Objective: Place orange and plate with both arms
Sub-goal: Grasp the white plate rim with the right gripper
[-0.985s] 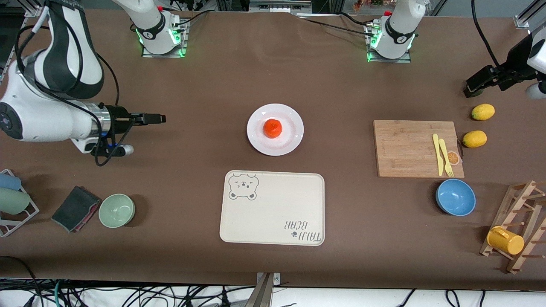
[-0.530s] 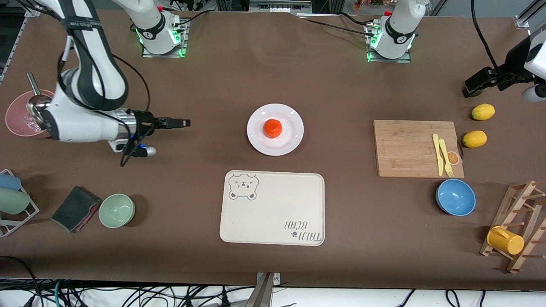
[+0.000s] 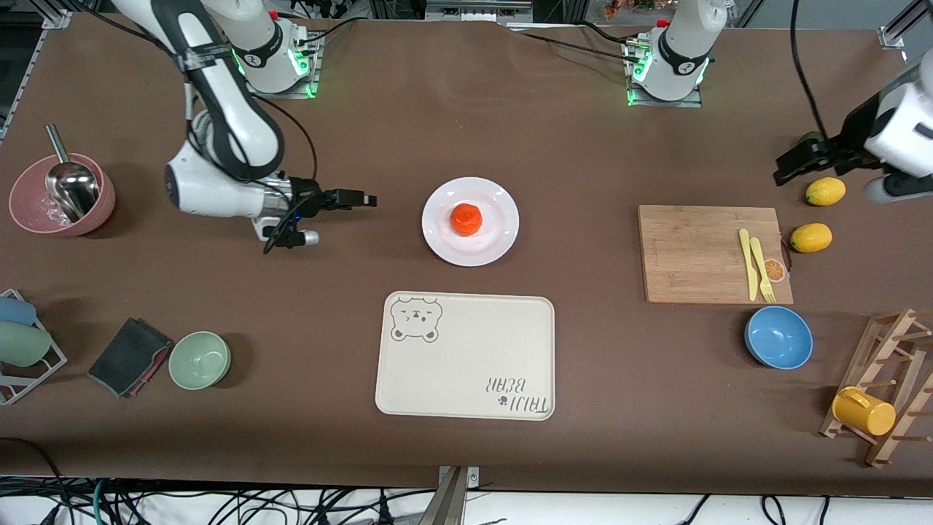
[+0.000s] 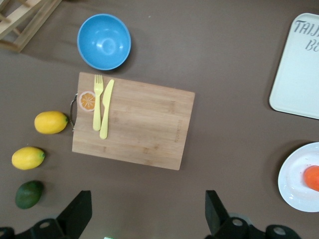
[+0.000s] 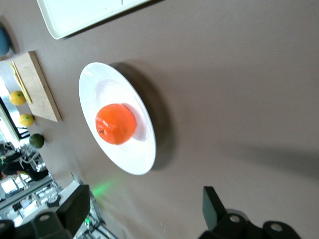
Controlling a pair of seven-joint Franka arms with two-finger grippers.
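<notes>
The orange [image 3: 466,219] lies in the middle of the white plate [image 3: 504,219] at the table's centre. My right gripper [image 3: 367,197] is open and empty, low over the bare table beside the plate, toward the right arm's end, with its fingers pointing at the plate. In the right wrist view the orange [image 5: 115,123] and plate [image 5: 135,163] lie ahead of the open gripper [image 5: 144,215]. My left gripper [image 3: 783,169] is open and empty, up in the air near the lemons. The left wrist view shows its gripper [image 4: 147,215] wide open over bare table, with the plate [image 4: 294,185] at the edge.
A bamboo board [image 3: 700,251] holds a yellow fork and knife. Two lemons [image 3: 825,191] and a dark green fruit [image 4: 29,194] lie beside it. A blue bowl [image 3: 778,337], a cream bear tray [image 3: 466,364], a green bowl [image 3: 200,359], a pink bowl with a ladle [image 3: 62,195] and a mug rack [image 3: 875,394] are also on the table.
My right arm has swung across the table and brought its gripper close to the plate. My left gripper has shifted slightly toward the table's middle. The orange and plate have not moved.
</notes>
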